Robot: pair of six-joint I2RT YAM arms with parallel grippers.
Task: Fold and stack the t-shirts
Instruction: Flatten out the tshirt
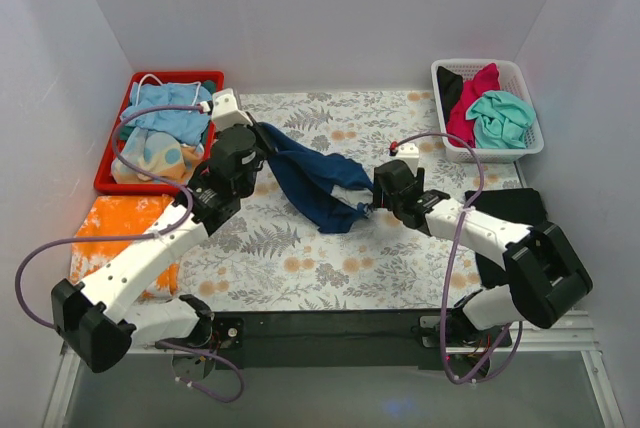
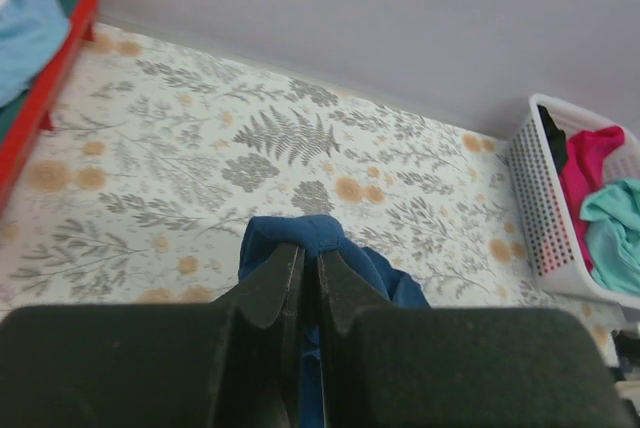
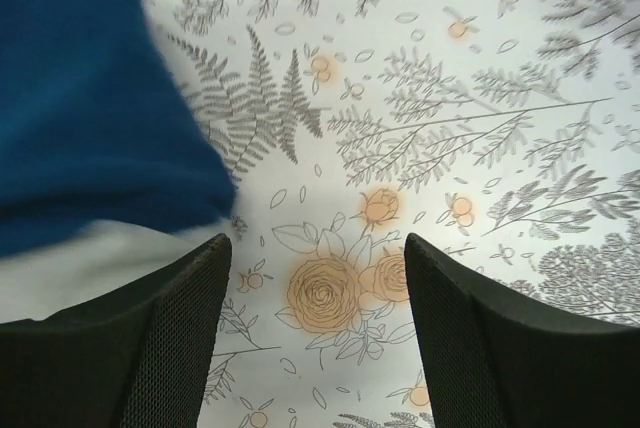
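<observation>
The navy-blue t-shirt [image 1: 318, 180] hangs bunched and stretched over the middle of the floral tablecloth [image 1: 330, 248]. My left gripper [image 1: 262, 140] is shut on its upper left end and holds it up; the left wrist view shows the jaws [image 2: 310, 253] pinching navy fabric [image 2: 322, 231]. My right gripper [image 1: 377, 204] is open and empty just right of the shirt's lower end; in the right wrist view [image 3: 312, 248] it is above bare cloth, with the navy shirt [image 3: 90, 98] at upper left. A black t-shirt [image 1: 517, 210] lies flat at the right. Magenta [image 1: 468, 106] and teal [image 1: 500, 118] tees sit in the basket.
A white basket [image 1: 525, 144] stands at the back right and also shows in the left wrist view [image 2: 540, 198]. A red tray [image 1: 112, 153] with light blue clothes is at the back left. An orange cloth [image 1: 120, 228] lies at the left edge. White walls enclose the table.
</observation>
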